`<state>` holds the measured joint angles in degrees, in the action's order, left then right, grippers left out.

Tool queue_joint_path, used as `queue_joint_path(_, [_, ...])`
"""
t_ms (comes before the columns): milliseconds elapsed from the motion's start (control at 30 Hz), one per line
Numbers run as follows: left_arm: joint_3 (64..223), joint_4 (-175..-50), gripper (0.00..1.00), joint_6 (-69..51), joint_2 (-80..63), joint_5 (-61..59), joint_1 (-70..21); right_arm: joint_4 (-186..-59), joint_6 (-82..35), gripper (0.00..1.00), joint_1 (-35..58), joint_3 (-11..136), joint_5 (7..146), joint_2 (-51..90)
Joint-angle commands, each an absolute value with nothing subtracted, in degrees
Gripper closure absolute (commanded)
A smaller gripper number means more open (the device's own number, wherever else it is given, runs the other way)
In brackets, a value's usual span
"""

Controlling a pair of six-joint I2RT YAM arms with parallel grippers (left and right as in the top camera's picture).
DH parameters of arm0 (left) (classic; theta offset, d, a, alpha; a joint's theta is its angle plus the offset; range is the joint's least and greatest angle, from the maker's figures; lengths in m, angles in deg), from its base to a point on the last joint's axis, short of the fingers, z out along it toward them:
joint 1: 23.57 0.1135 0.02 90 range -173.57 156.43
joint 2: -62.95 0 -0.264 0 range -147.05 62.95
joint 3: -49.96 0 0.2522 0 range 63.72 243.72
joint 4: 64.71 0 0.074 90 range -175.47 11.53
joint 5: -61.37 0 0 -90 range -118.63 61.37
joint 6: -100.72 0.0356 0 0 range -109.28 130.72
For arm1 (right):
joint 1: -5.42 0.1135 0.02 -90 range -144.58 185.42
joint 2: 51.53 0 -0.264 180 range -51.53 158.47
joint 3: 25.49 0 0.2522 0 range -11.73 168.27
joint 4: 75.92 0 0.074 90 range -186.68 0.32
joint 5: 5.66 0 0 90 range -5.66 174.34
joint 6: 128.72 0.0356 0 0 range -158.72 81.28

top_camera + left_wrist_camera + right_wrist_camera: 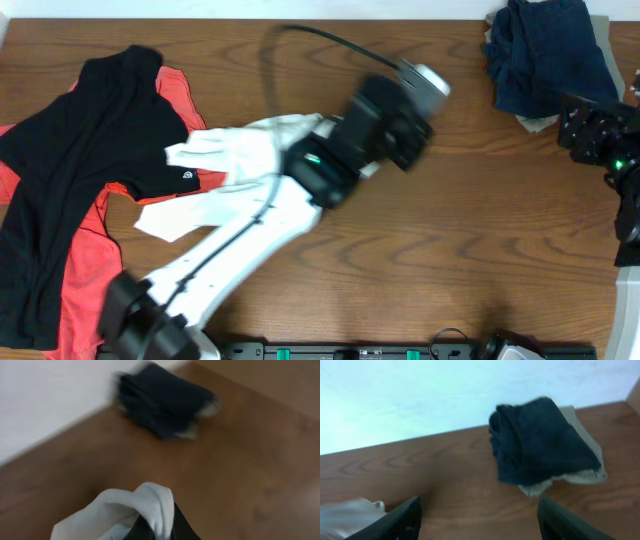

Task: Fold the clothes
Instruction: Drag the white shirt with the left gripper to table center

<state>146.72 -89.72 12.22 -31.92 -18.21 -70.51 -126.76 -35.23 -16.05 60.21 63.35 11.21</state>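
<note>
A white garment point(235, 160) lies mid-table, partly under my left arm. My left gripper point(400, 125) is shut on a fold of it; the left wrist view shows its ribbed edge point(152, 505) pinched between the dark fingers. A black shirt point(80, 190) lies over a red garment point(85, 270) at the left. A folded dark blue pile point(545, 50) sits at the far right corner and shows in the left wrist view point(162, 402) and the right wrist view point(540, 442). My right gripper point(480, 520) is open and empty at the right edge.
A pale garment point(535, 122) peeks out under the blue pile. A black cable point(330, 42) arcs over the table behind my left arm. The left arm's base point(140, 320) stands at the front edge.
</note>
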Motion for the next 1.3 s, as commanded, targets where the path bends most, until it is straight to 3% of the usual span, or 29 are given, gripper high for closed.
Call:
queue_joint_path(0, [148.25,-86.68,0.94,12.09,-31.31,-16.62,-74.73,-128.07,-34.51,0.28,-17.49,61.13,63.09,10.95])
queue_joint_path(367, [158.15,-80.56,0.94,8.79,-26.96,-8.51,-74.60,-129.58,-34.49,0.27,-18.30,61.13,63.09,10.95])
queue_joint_path(933, [160.38,-98.33,0.94,9.38,-25.16,-8.73,-63.01,-137.51,-36.74,0.27,-17.97,60.67,60.66,15.91])
queue_joint_path(1267, [160.38,-94.98,0.94,9.53,-32.18,-7.90,-58.12,-135.53,-38.55,0.27,-16.90,60.54,54.94,20.19])
